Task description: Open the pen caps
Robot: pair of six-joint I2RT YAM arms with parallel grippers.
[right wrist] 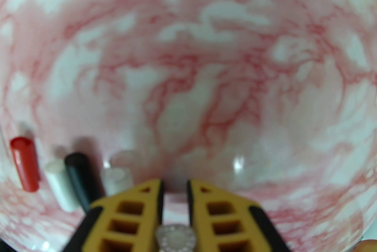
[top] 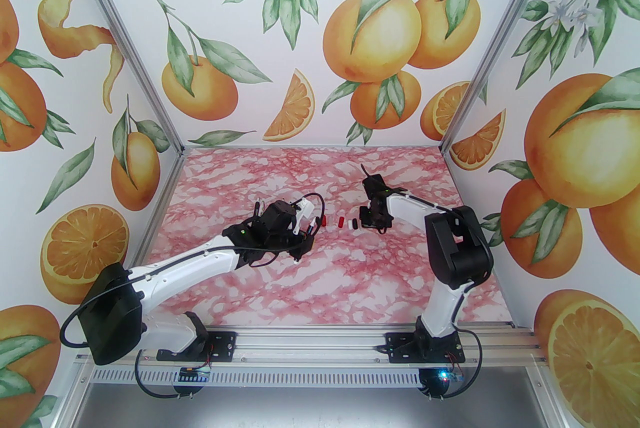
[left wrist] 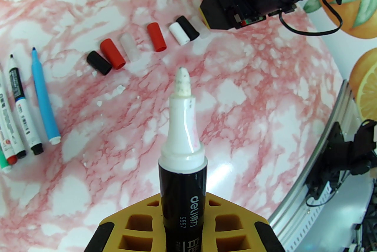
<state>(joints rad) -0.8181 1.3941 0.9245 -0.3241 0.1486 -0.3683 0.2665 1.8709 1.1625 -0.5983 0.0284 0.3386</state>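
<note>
The desk (top: 320,286) is a flat, glossy sheet with a pink and white marble print. Over its middle the left claw (left wrist: 182,215) and the right claw (right wrist: 174,186) face each other, both with yellow ribbed fingers (right wrist: 129,209) edged in black.

The left claw is clamped on a black pen (left wrist: 182,186), a thick round barrel with the white writing "deli" and "S557". Its white plastic neck narrows to a bare felt tip (left wrist: 183,81), grey with dark spots, which points toward the right claw. The fingers of the right claw stand a narrow slit apart. A pale round thing (right wrist: 175,236) sits between them near their base, and I cannot tell if they press it.

The loose pens (left wrist: 23,118) lie side by side on the desk, slim white printed barrels with black, red and green ends. Beside them lies one light blue pen (left wrist: 44,100).

Between both claws the pen caps (left wrist: 157,36) lie on the desk in one row. They are short smooth cylinders, from left to right black, red, cloudy clear, red, white, black, cloudy clear. The last cloudy cap (right wrist: 117,180) lies just beside a finger of the right claw.
</note>
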